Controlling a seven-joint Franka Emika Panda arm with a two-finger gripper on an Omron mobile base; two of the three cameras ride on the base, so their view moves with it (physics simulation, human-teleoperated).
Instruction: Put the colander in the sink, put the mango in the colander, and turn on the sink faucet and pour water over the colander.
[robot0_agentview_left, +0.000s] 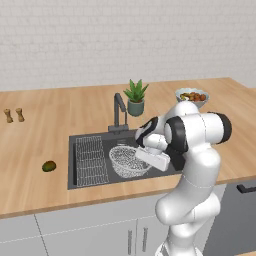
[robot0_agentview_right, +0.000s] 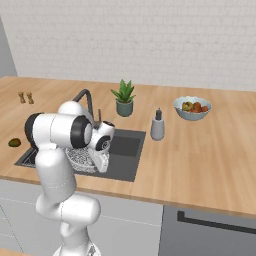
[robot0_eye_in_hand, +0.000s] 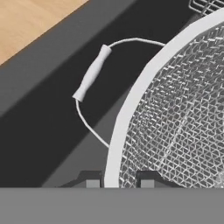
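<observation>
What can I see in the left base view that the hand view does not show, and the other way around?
Left base view: the mango on the counter left of the sink, the sink faucet, a potted plant.

Hand view: the end effector shut on the colander rim, and its wire handle.

Both: the colander in the sink.

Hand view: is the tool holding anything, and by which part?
Yes. The tool is shut on the colander, gripping its white rim beside the wire handle, inside the sink.
</observation>
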